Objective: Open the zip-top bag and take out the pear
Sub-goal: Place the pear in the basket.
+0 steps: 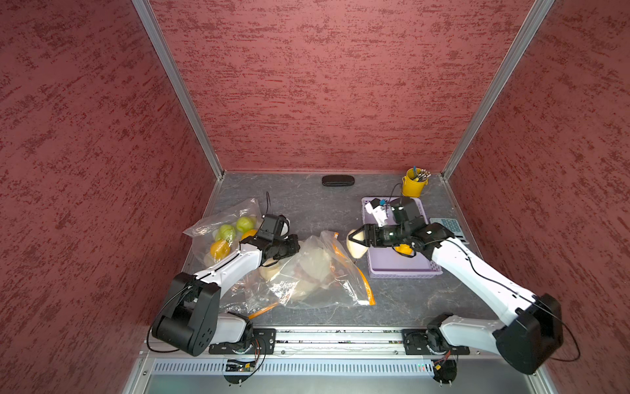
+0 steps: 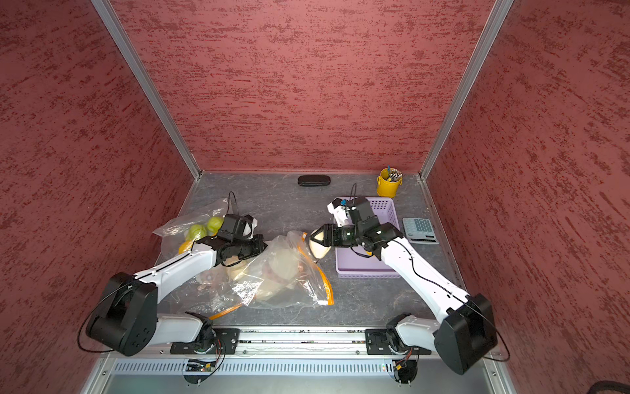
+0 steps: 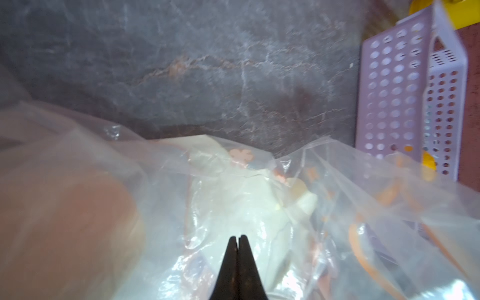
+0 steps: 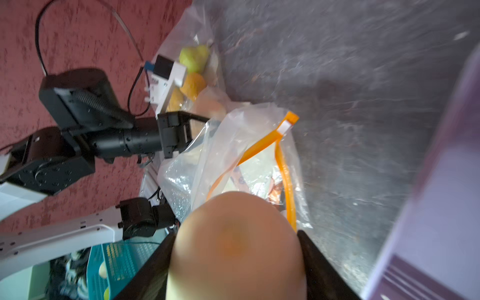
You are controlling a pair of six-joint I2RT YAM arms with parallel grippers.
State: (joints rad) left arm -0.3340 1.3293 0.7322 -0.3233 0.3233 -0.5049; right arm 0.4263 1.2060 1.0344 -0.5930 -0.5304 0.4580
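Plainly out of its bag, the pear (image 1: 355, 251) sits pale and rounded between the two black fingers of the right gripper (image 1: 356, 240), which pinch it from either side; the right wrist view shows the fruit (image 4: 236, 246) filling the gap between the fingers (image 4: 309, 249). It is held between the zip-top bag (image 1: 317, 269) and the purple basket (image 1: 402, 271), close to the basket's near left corner, and it is clear of the table. The bag lies crumpled on the grey table (image 1: 409, 300), its orange zip strips (image 4: 283, 166) parted so the mouth gapes toward the pear, with other pale things blurred inside. At the bag's far side from the pear is the left gripper (image 3: 239, 237), fingers pressed together with clear film all round them; whether any film is caught between them I cannot tell. Beyond the left arm lies a second clear bag (image 1: 221, 232) holding green and yellow fruit. Past the basket stand a yellow bucket (image 1: 413, 187) of pens and a calculator (image 1: 450, 225), and a black case (image 1: 338, 180) lies by the back wall.
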